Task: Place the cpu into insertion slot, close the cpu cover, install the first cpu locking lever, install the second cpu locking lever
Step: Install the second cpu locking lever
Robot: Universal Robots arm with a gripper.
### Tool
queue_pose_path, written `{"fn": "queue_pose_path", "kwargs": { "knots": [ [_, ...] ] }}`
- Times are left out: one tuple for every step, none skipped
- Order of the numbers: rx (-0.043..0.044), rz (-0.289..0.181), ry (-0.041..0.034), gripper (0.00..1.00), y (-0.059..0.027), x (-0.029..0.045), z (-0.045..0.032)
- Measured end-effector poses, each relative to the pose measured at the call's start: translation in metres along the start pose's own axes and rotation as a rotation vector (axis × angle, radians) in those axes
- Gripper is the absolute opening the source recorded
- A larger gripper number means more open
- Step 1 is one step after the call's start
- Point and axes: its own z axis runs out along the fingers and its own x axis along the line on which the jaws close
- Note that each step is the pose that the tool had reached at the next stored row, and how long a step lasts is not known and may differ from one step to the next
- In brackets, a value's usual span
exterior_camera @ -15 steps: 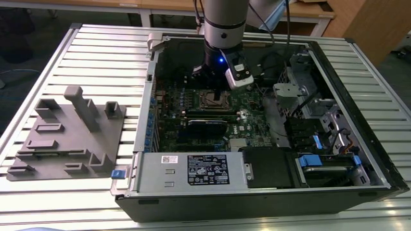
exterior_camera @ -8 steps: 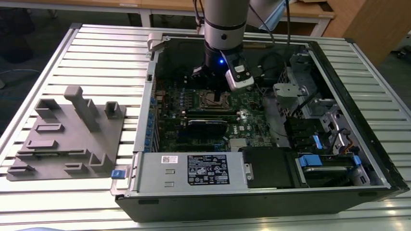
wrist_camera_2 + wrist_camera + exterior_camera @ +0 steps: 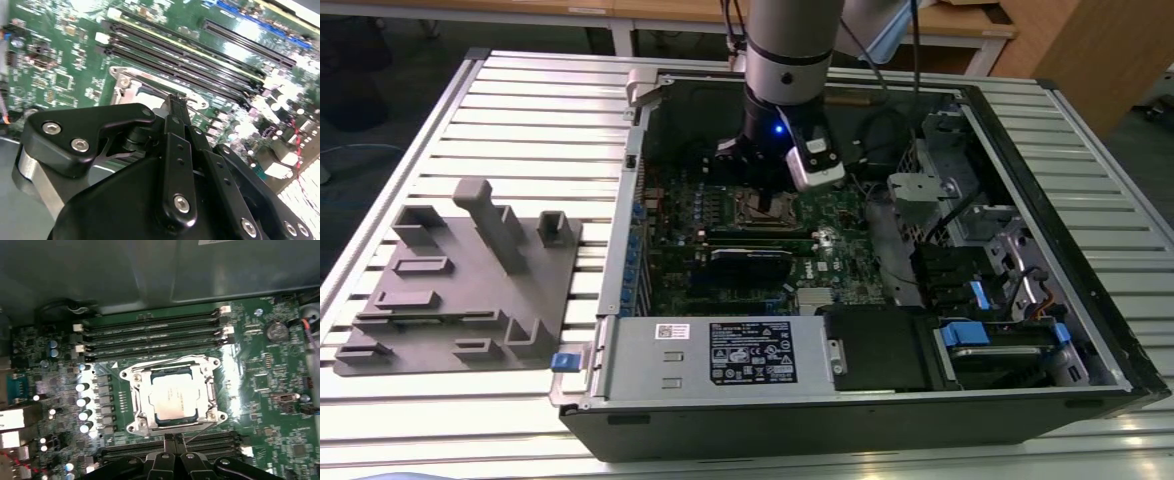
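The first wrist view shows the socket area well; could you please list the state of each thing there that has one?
cpu: seated flat in the socket, silver top showing.
cpu cover: closed down around the cpu.
Memory slots: empty.
gripper: shut, fingers together beside the socket edge.
Computer case: side open, lying on the table.

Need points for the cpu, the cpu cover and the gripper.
cpu (image 3: 172, 397): first wrist view, middle of its silver top, seated in the socket.
cpu cover (image 3: 143, 401): first wrist view, a side bar of the metal frame, lying down around the chip.
gripper (image 3: 173, 441): first wrist view, fingertips beside the socket's edge.
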Motion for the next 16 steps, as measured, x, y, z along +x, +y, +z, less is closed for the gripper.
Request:
{"fn": "queue_pose_path", "kwargs": {
  "knots": [
    [0.0004, 0.0, 0.0008, 0.11, 0.0, 0.0, -0.0001],
    [0.0004, 0.0, 0.0011, 0.11, 0.0, 0.0001, -0.0001],
    [0.0004, 0.0, 0.0012, 0.11, 0.0, 0.0001, 0.0],
    [0.0002, 0.0, 0.0013, 0.11, 0.0, 0.0001, 0.0001],
    [-0.0001, 0.0, 0.0013, 0.11, -0.0003, -0.0001, 0.0002],
    [-0.0001, 0.0, 0.0012, 0.11, -0.0013, -0.0003, 0.0002],
    [0.0, 0.0, 0.0012, 0.11, -0.0024, -0.0004, 0.0001],
    [0.0001, 0.0, 0.0013, 0.11, -0.0032, -0.0005, 0.0],
    [0.0, 0.0, 0.0013, 0.11, -0.0038, -0.0006, 0.0],
    [0.0002, 0.0, 0.0013, 0.11, -0.0042, -0.0005, 0.0],
    [0.0, 0.0, 0.0012, 0.11, -0.0043, -0.0005, 0.0003],
    [0.0, -0.001, 0.0012, 0.11, -0.0045, -0.0006, 0.0005],
    [0.0, -0.002, 0.0013, 0.11, -0.0048, -0.0006, 0.001],
    [0.0, -0.004, 0.0014, 0.11, -0.0051, -0.0006, 0.0019],
    [0.0001, -0.006, 0.0015, 0.11, -0.0054, -0.0006, 0.0028],
    [0.0001, -0.006, 0.0016, 0.11, -0.0056, -0.0005, 0.0037]
  ]
}}
